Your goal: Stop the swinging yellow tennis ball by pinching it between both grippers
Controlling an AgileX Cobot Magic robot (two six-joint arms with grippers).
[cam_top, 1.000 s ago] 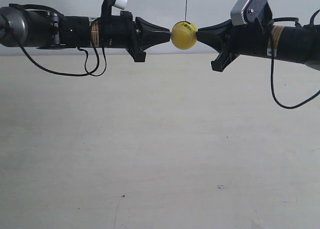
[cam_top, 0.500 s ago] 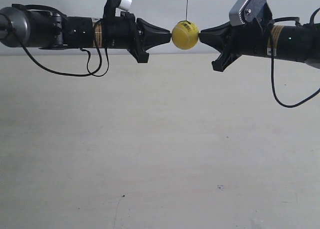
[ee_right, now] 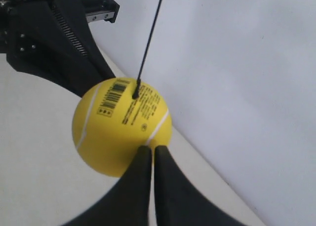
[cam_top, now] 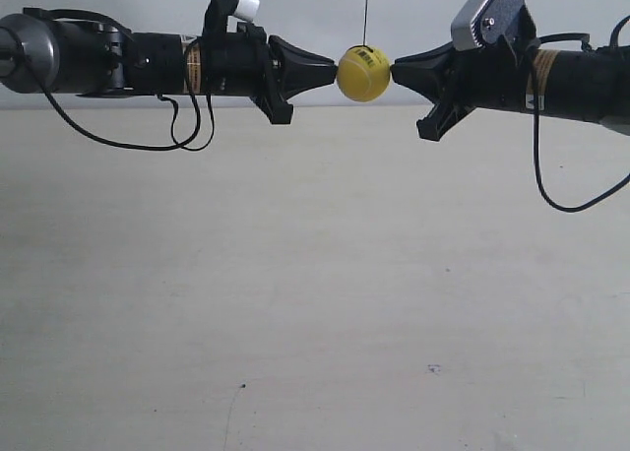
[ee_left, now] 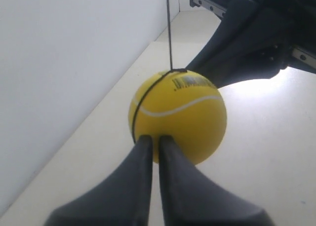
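Yellow and fuzzy, the tennis ball (cam_top: 363,73) hangs at the upper centre of the exterior view, well above the desk (cam_top: 315,274). It hangs on a thin dark string (cam_top: 366,13) that runs straight up out of the frame. The string loops round the ball. A pale curved seam (ee_left: 183,106) and a small black barcode (ee_right: 112,94) show on its skin.

Two claws meet the ball from opposite sides, level with its middle. The claw of the arm at the exterior view's left (cam_top: 331,73) points right, and its tip touches the ball's left side. The claw of the arm at the exterior view's right (cam_top: 397,72) points left, and its tip touches the ball's right side. Both arms lie roughly horizontal across the upper part of the frame.

In the left wrist view, the left claw (ee_left: 154,139) has its two black fingers drawn together with only a thin slit between them. Nothing is held inside, and the fingertips press against the ball. The other claw shows dark just behind the ball. The right wrist view shows the right claw (ee_right: 149,149) in the same state: fingers closed, tips against the ball.

Farther out in the exterior view, a grey metal block (cam_top: 487,13) sits on top of the arm at the upper right. A small silver cylinder (cam_top: 245,3) stands above the arm at the upper left. Black cables (cam_top: 108,136) droop below both arms. A pale wall (cam_top: 413,3) meets the desk just beneath them.
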